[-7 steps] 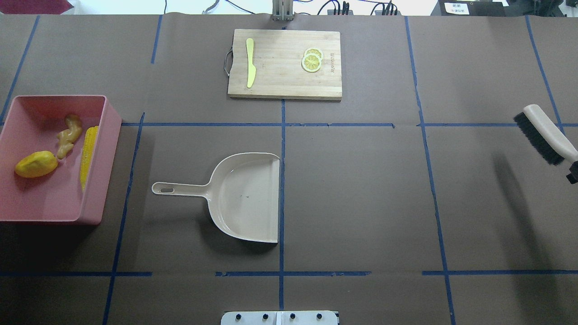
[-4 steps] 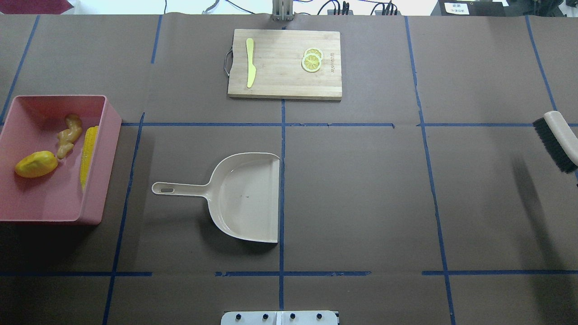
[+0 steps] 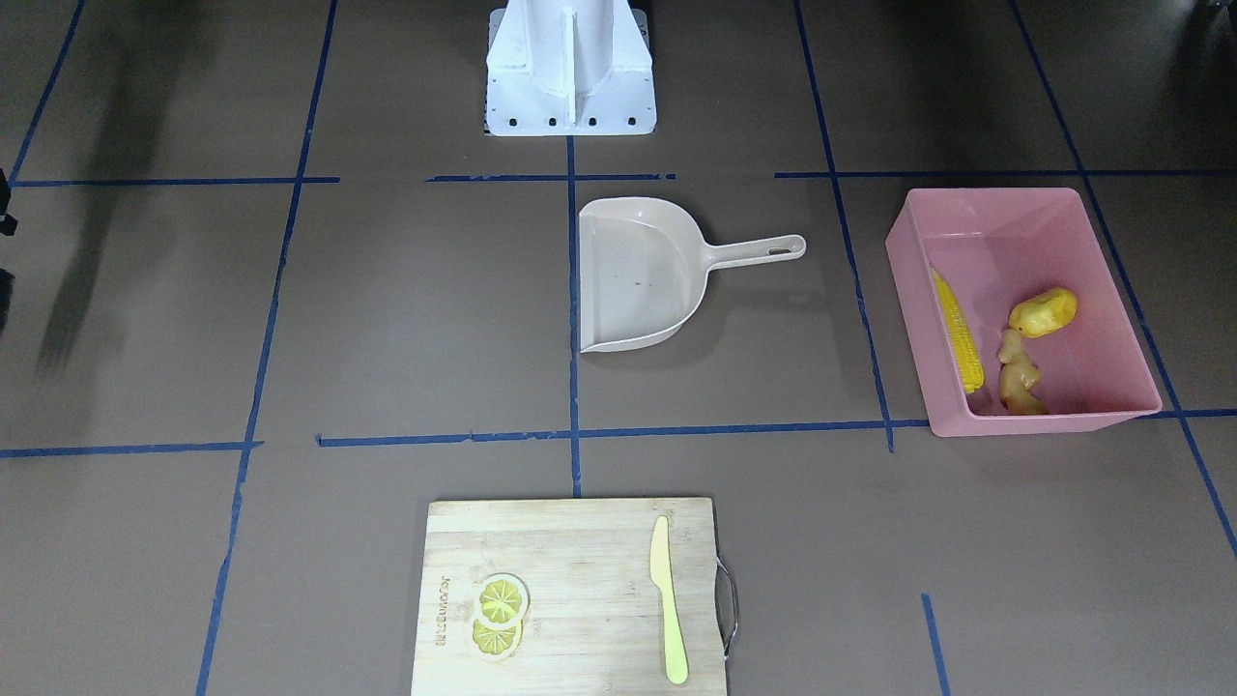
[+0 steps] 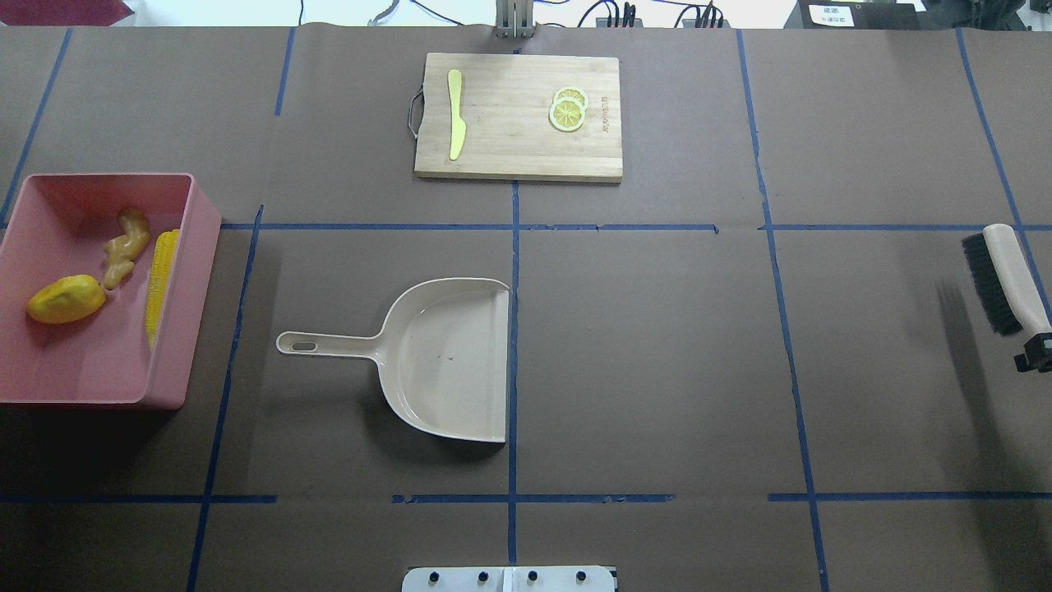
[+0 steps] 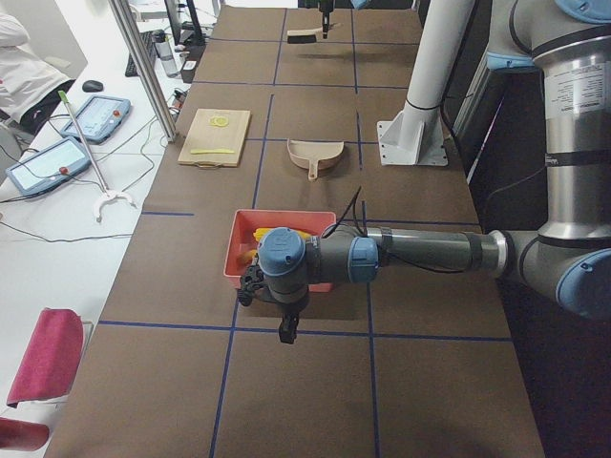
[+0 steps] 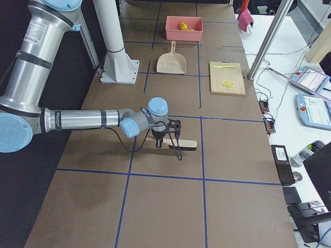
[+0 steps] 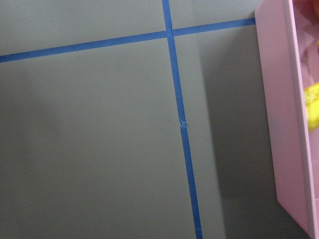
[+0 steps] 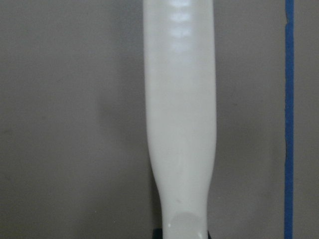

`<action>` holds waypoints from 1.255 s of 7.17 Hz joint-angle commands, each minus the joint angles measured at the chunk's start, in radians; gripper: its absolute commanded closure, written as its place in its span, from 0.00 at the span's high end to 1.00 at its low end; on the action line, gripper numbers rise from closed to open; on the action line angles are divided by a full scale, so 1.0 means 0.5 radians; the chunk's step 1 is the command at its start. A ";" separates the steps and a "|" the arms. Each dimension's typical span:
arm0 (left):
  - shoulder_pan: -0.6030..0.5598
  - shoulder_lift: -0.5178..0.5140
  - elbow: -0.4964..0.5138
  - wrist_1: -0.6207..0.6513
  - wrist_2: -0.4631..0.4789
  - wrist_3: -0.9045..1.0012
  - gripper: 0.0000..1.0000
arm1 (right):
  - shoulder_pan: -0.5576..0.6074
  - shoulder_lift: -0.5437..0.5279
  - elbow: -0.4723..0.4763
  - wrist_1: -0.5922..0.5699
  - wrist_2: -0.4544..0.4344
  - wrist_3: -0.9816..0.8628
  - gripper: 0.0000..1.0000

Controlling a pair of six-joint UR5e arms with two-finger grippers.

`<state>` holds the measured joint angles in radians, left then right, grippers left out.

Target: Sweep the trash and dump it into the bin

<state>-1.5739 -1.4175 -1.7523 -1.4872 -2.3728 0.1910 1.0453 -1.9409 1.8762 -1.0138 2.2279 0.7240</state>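
Observation:
The pink bin (image 4: 187, 321) stands at the table's left end and holds the trash: a corn cob (image 4: 162, 279), a yellow potato-like piece (image 4: 66, 298) and a ginger root (image 4: 125, 247). The bin (image 3: 908, 290) also shows in the front-facing view. The beige dustpan (image 4: 448, 362) lies empty mid-table. My right gripper (image 4: 1035, 349), at the right edge, is shut on a brush (image 4: 1007, 275), held low over the table; its handle (image 8: 180, 109) fills the right wrist view. My left gripper (image 5: 286, 329) hangs beside the bin's outer end; I cannot tell its state. The left wrist view shows the bin's wall (image 7: 284, 124).
A wooden cutting board (image 4: 518, 156) at the far side carries a pale yellow knife (image 4: 454, 113) and two lemon slices (image 4: 568, 109). The robot's white base (image 3: 570, 68) stands at the near edge. Blue tape lines cross the brown table.
The brush has moved toward the robot's side, turned more crosswise and come down closer to the table. The bin, trash and dustpan have not moved.

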 commanded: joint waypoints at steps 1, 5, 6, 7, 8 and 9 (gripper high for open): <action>0.000 0.000 -0.002 0.001 -0.001 -0.002 1.00 | -0.160 -0.021 -0.156 0.287 -0.083 0.174 0.00; 0.000 0.012 -0.011 0.001 -0.004 0.001 1.00 | -0.222 -0.036 -0.224 0.365 -0.118 0.248 0.03; 0.000 0.012 -0.011 0.001 -0.004 -0.002 1.00 | -0.225 -0.033 -0.227 0.365 -0.112 0.255 0.22; 0.000 0.012 -0.008 0.001 -0.001 -0.002 1.00 | -0.225 -0.018 -0.230 0.368 -0.096 0.270 0.99; 0.000 0.012 -0.005 0.001 0.003 -0.002 1.00 | -0.216 -0.021 -0.203 0.368 -0.093 0.261 1.00; 0.000 0.012 -0.002 0.001 0.003 -0.002 1.00 | -0.192 -0.027 -0.157 0.344 -0.041 0.233 1.00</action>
<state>-1.5739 -1.4113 -1.7552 -1.4864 -2.3722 0.1903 0.9388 -1.9526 1.7759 -0.8329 2.1861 0.8516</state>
